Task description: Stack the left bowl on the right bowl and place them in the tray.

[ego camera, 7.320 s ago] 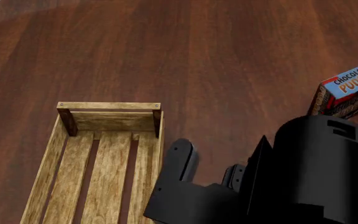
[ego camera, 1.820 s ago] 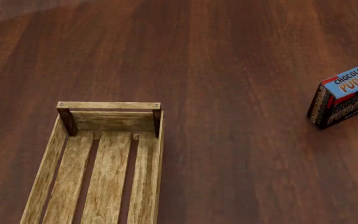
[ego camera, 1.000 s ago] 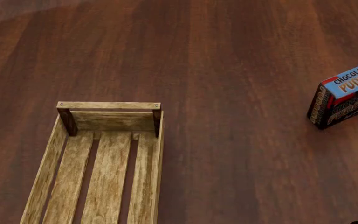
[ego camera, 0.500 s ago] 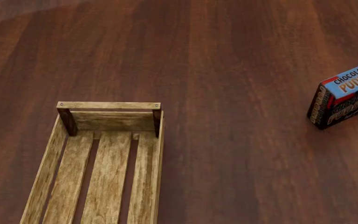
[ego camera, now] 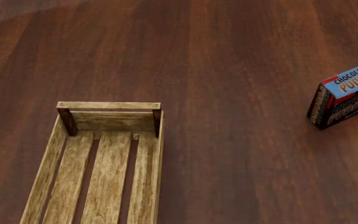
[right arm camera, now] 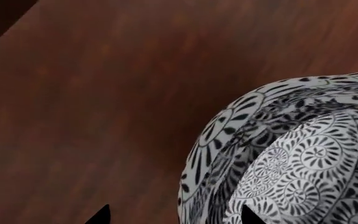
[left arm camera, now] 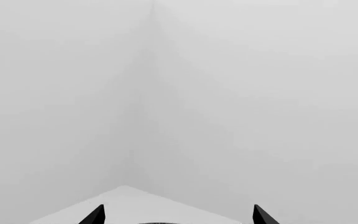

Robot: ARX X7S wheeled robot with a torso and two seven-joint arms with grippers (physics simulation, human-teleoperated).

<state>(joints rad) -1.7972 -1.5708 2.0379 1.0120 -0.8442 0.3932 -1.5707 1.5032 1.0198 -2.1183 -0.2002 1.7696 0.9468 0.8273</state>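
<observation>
1. The surface (ego camera: pixel 241 70) is dark reddish-brown wood and fills pretty much the whole head view, grain running away from the robot.
2. The tray (ego camera: pixel 107 106) sits on it at the lower left of the head view, a long light-wood crate with a slatted floor, low plank sides and darker corner posts. Nothing is inside the part I can see, and its near end runs off the edge of the picture.
3. A bowl (right arm camera: pixel 291 154), white with a busy black swirl pattern, shows up only in the right wrist view, resting on the same wood. It looks like there could be two rims nested there, but I honestly can't tell.
4. A chocolate pudding box (ego camera: pixel 347 95) stands over at the right edge of the head view, well apart from the tray.
5. The right hand (right arm camera: pixel 174 215) only shows two dark fingertips, spread apart, with the bowl's edge between them and nothing gripped.
6. The left hand (left arm camera: pixel 177 215) is also just two dark tips held wide apart, empty, pointed at plain grey haze.
</observation>
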